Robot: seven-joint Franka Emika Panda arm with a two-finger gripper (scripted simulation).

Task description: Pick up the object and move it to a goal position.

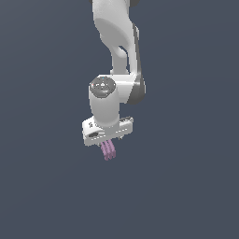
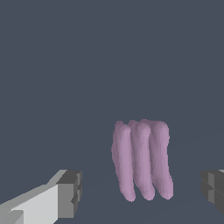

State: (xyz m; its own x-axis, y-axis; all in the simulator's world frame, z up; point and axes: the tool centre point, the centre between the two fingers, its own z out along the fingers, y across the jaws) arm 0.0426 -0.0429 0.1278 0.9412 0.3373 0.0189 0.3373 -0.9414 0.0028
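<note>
The white arm (image 1: 114, 88) reaches down over the plain dark surface (image 1: 186, 186), with the gripper (image 1: 108, 140) pointing downward. The gripper stands wide: in the wrist view its two dark pads (image 2: 70, 192) sit well apart, neither touching the object (image 2: 142, 159). The pale purple-pink, three-ridged object lies between them, directly beneath the gripper, about as far from one pad as the other.
</note>
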